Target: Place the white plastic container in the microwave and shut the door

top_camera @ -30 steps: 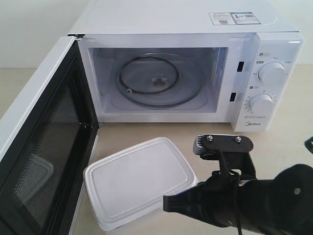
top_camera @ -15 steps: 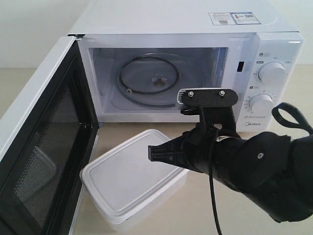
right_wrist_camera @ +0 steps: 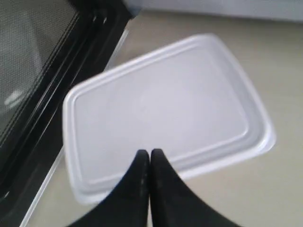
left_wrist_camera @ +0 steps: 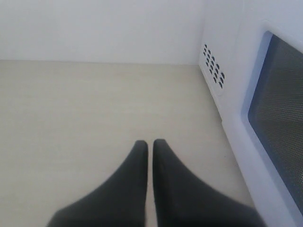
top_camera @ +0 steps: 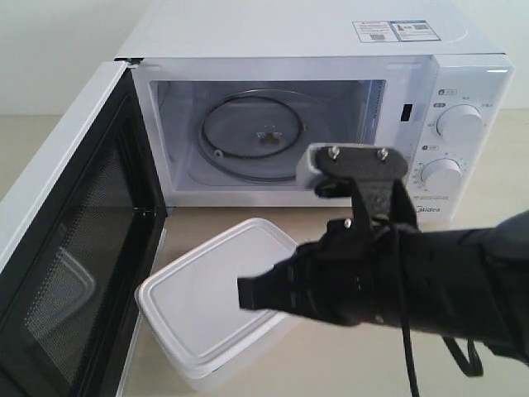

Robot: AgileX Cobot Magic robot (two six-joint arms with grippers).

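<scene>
The right gripper (top_camera: 244,294), jaws closed on nothing, has swung in over the translucent white plastic container (top_camera: 198,308), which still sits ungrasped outside the open white boxy microwave (top_camera: 281,37).

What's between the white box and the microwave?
Only bare table separates the white plastic container from the microwave; the exterior view shows it.

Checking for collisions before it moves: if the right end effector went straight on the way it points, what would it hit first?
Probably the lid of the white plastic container: the shut right end effector aims at it from close by. Whether the tips touch it is unclear.
</scene>
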